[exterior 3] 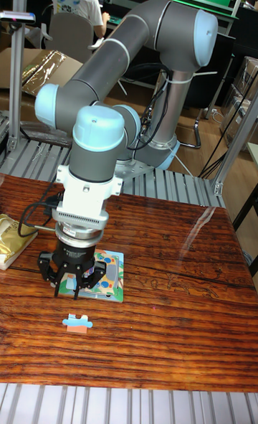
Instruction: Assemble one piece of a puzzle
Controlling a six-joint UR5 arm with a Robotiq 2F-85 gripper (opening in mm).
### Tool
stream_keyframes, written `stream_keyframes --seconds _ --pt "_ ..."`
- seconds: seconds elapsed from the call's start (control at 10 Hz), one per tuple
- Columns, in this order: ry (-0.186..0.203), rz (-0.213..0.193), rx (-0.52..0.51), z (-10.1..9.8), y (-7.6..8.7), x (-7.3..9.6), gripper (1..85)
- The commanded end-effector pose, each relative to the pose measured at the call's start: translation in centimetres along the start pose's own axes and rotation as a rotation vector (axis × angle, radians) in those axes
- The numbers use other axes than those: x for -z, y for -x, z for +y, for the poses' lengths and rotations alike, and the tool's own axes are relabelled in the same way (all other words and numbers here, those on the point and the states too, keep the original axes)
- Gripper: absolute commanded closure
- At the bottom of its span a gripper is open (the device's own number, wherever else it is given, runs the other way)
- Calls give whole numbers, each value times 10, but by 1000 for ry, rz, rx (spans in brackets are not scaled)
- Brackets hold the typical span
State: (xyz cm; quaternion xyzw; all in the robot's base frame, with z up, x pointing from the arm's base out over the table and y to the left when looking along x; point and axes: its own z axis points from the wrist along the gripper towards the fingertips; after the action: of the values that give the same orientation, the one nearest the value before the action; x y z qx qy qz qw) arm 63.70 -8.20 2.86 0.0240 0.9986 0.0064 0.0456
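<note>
While the loose piece lies apart on the desk, the gripper hangs over the puzzle board.

The gripper point(74, 280) is seen with its fingers only partly open and nothing held, low above the puzzle board point(107, 277). The puzzle piece point(77, 322) rests flat on the desk point(179, 309), just in front of the board and not touching it. The piece is best approached from straight above, fingers closed across its narrower sides, and its tabs should be kept aligned with the board's gap, which is hidden by the gripper.

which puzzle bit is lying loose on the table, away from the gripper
The small orange and blue puzzle piece, alone on the wood nearer the camera. The puzzle board lies directly under the gripper.
</note>
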Motion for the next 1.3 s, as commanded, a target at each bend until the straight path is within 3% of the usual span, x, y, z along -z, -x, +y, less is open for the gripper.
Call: stream_keyframes --seconds 0.0,0.2,0.3,0.4,0.6,0.7,0.8,1.0,1.1,1.2 --pt "18 -1 -5 2 -7 5 450" --pt "21 11 40 4 -10 6 450" --pt "21 12 179 5 -10 5 453" --pt "10 -14 318 11 0 5 447" --pt "26 -5 469 28 6 7 460" --pt "83 -5 585 43 5 5 457" --pt "90 -37 745 45 13 3 443" --pt "91 -96 927 47 25 0 420" --pt "97 -84 992 43 22 -3 390" --pt "60 -47 1071 29 19 -6 383"
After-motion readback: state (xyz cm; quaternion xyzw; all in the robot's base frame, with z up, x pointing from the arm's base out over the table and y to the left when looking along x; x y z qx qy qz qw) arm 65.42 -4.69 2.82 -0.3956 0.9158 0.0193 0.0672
